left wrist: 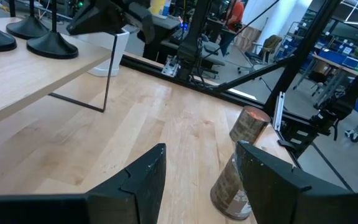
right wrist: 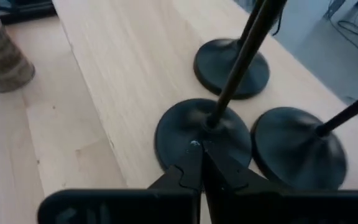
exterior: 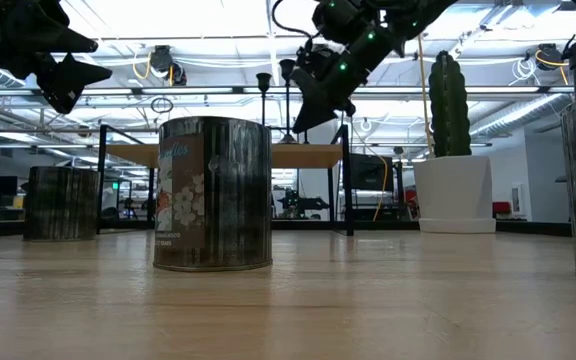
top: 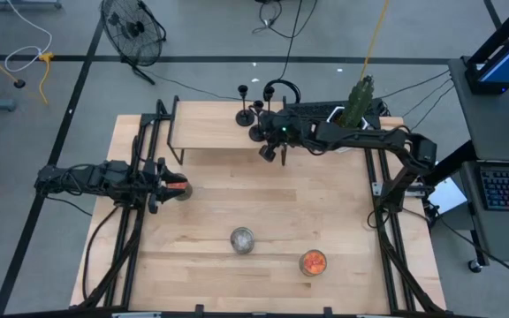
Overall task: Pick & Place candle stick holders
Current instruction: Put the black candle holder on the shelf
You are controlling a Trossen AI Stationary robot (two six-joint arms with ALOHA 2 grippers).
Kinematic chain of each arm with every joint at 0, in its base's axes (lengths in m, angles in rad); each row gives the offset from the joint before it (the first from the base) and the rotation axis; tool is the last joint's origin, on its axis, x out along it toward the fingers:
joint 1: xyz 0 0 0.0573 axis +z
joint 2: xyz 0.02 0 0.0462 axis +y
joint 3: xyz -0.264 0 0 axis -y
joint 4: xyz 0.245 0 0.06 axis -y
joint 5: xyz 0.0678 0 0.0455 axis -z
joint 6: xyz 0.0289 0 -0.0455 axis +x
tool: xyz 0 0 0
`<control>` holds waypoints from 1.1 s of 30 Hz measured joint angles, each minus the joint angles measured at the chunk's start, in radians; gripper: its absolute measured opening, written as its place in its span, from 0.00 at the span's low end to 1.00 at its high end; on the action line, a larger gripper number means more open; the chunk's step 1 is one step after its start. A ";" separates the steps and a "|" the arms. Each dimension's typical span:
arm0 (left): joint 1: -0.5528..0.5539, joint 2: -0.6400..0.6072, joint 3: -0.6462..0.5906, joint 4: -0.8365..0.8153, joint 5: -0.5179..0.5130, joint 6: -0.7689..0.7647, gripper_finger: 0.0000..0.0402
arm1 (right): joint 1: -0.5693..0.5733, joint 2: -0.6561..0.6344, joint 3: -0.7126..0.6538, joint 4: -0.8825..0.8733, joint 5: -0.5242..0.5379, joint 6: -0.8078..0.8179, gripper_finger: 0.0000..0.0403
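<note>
Three black candle stick holders [top: 253,119] stand on their disc bases on the raised wooden shelf [top: 210,132] at the table's far side. They fill the right wrist view, and the nearest one [right wrist: 204,134] is just ahead of my fingers. My right gripper [right wrist: 199,163] is shut at the shelf's near edge [top: 269,152], its tips over that holder's base. My left gripper [top: 171,187] is open at the table's left, just short of an orange-filled jar [left wrist: 238,165], which stands on the table close to one finger. My right gripper's shut fingertips [right wrist: 194,155] lie over the near rim of the nearest holder's disc base [right wrist: 179,140], coming slanting down from the table's right side. I cannot tell whether they touch it. The holder stands upright on the shelf.
A silver can [top: 242,239] and a second orange-filled jar [top: 313,261] stand on the near half of the table. A cactus in a white pot [exterior: 455,160] stands at the far right. The shelf has thin black legs [left wrist: 107,71].
</note>
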 joint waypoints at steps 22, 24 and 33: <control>0.000 0.000 0.000 0.000 -0.001 0.002 0.50 | -0.039 0.006 0.001 0.020 0.017 0.001 0.00; 0.000 0.000 0.000 0.000 -0.002 0.002 0.50 | -0.039 0.006 0.001 0.022 0.016 0.001 0.00; 0.000 0.000 0.000 0.000 -0.002 0.001 0.50 | -0.050 0.006 0.001 0.102 -0.013 0.002 0.00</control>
